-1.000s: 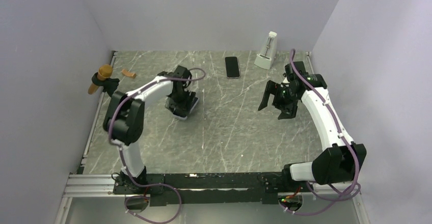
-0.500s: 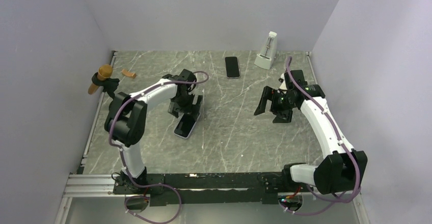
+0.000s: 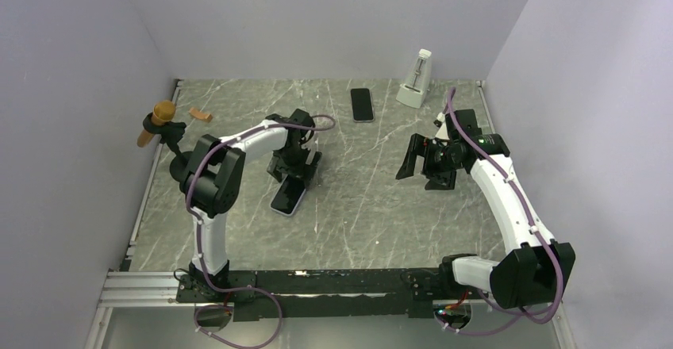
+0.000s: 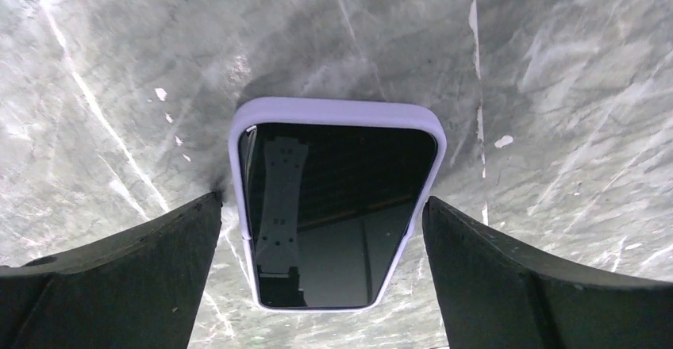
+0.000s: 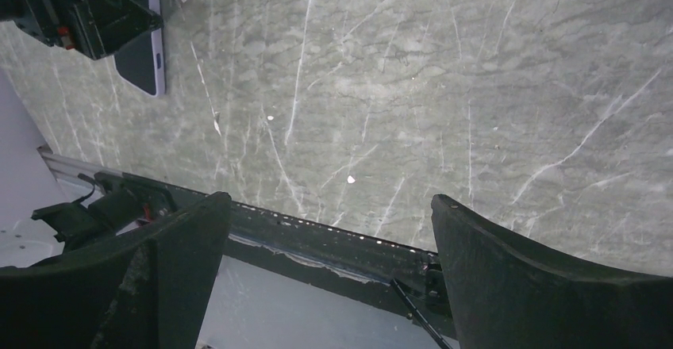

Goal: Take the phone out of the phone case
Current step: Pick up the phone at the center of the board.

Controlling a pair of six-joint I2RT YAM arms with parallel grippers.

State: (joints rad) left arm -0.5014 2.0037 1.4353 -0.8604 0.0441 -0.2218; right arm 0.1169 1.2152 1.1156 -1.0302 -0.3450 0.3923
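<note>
Nearest me, the black rail (image 3: 333, 281) carries both my arm bases at the table's (image 3: 365, 222) front edge. Just beyond it, left of centre, the phone case (image 3: 288, 199) lies flat on the marble. Its lavender rim wraps the phone (image 4: 333, 214), whose dark screen faces up. My left gripper (image 3: 293, 173) hangs over the case's far end with its fingers (image 4: 151, 262) spread wider than the case, one to each side; I cannot tell whether they touch it. Across the table to the right, my right gripper (image 3: 424, 170) is spread wide above bare marble and grips nothing. At the back lie a second dark phone (image 3: 362, 104) and, right of it, a white metronome (image 3: 415, 79).
</note>
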